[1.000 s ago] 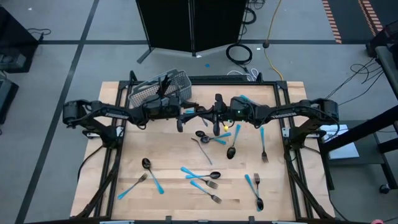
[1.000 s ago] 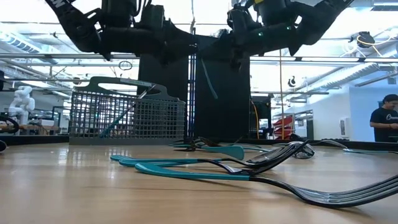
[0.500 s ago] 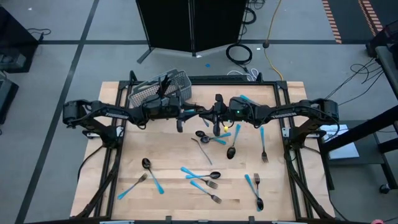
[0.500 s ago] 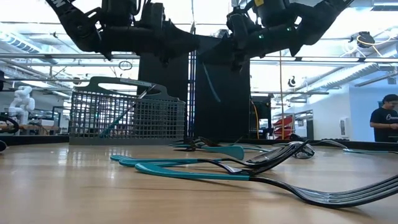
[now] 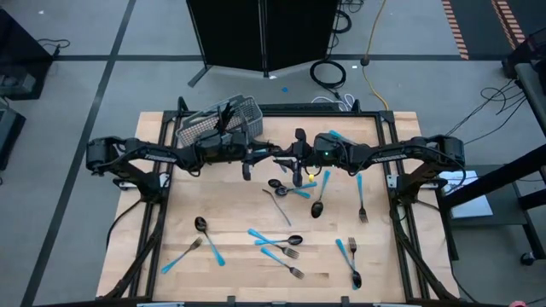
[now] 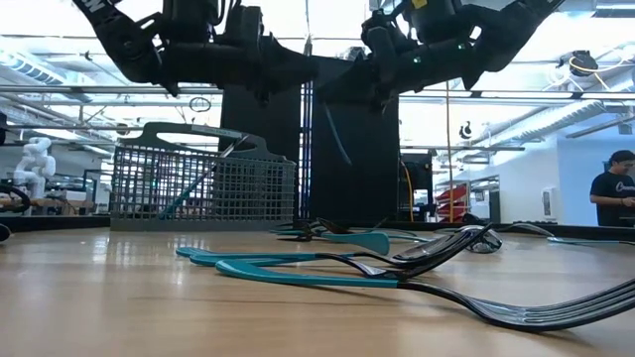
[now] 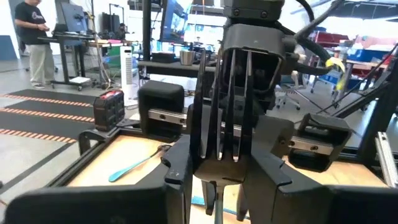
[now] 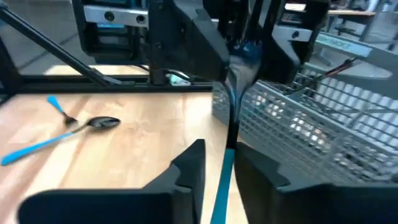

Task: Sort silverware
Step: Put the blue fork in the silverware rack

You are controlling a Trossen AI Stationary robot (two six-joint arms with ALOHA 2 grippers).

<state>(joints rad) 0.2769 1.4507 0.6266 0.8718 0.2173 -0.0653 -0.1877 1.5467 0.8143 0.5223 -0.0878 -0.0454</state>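
Both arms meet high over the table's middle. Between them a fork [image 7: 224, 112] stands nearly upright, dark tines up. Its light-blue handle [image 6: 335, 129] hangs down, slanting toward the right arm. My left gripper [image 5: 266, 155] and my right gripper [image 5: 287, 159] reach level toward each other, the left closed on this fork, the right opened around its handle. Several other blue-handled forks and spoons [image 5: 281, 243] lie flat on the wooden table [image 5: 230, 209]. The grey wire-mesh basket [image 5: 217, 124] stands at the far left, with a few dark pieces sticking out of it. My left gripper has the base of the fork's head [image 7: 221, 167] between its two fingertips, one on each side edge. The fingers come level from the table's left and lie across the fork. The tines rise above them and the fork is clear of the table. My right gripper has the top of the blue handle [image 8: 222, 171], just below the dark neck, between its two fingers. The fingers come level from the table's right and lie across the fork. The rest of the handle hangs below them.
Loose cutlery lies under the arms [image 5: 294, 189], at the right [image 5: 361, 200], at the near right [image 5: 350, 260] and at the near left [image 5: 200, 243]. The basket also shows in the low view [image 6: 203, 183]. A person stands in the room beyond the table [image 6: 613, 193].
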